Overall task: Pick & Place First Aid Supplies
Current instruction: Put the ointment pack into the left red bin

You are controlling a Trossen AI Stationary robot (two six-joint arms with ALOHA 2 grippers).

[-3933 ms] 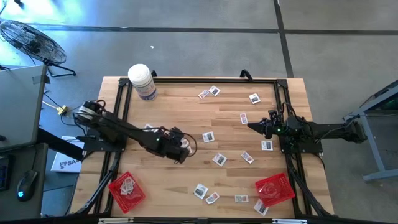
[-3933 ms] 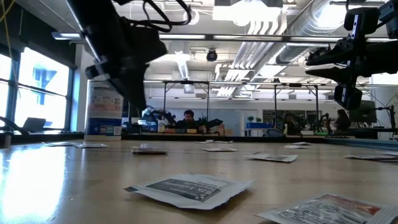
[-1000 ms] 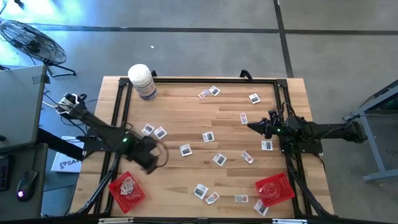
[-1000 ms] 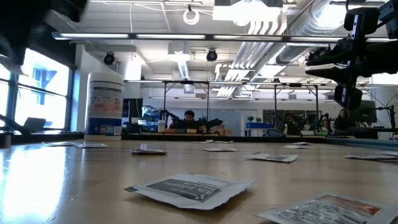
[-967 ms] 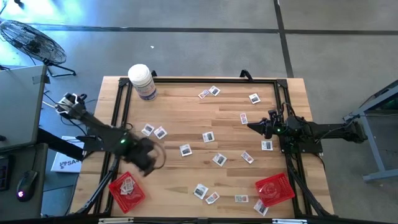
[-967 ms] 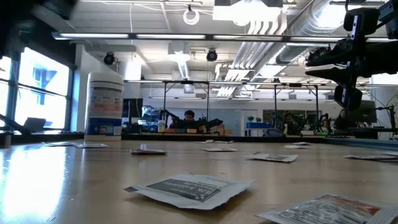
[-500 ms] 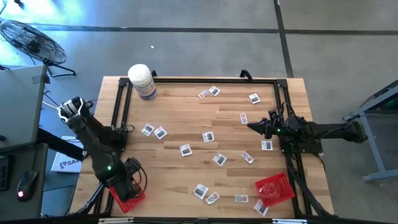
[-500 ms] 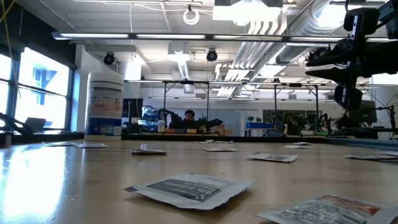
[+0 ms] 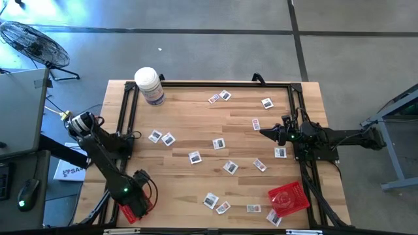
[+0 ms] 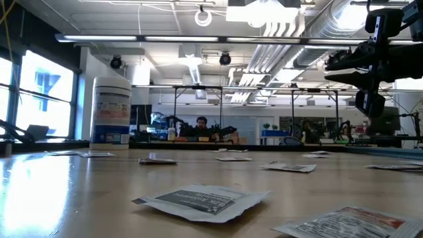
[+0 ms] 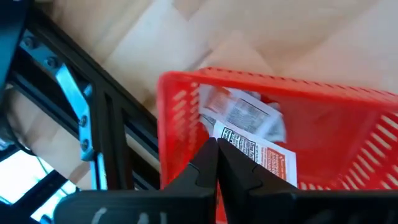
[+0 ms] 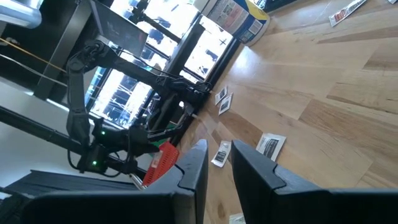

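My left gripper (image 11: pixel 217 163), pinched on a packet (image 11: pixel 264 158), hangs over the near-left red tray (image 11: pixel 180 118); released off-centre, I judge, the packet could catch the rim.

A bench (image 9: pixel 196 124) of pale, smooth butcher-block wood with a soft sheen carries flat packets (image 9: pixel 194 157) of crinkled, matt white paper. At lower left of the high view, a red tray (image 11: pixel 348 124) of glossy slotted plastic. A matt black metal frame (image 9: pixel 209 85) edges the bench.
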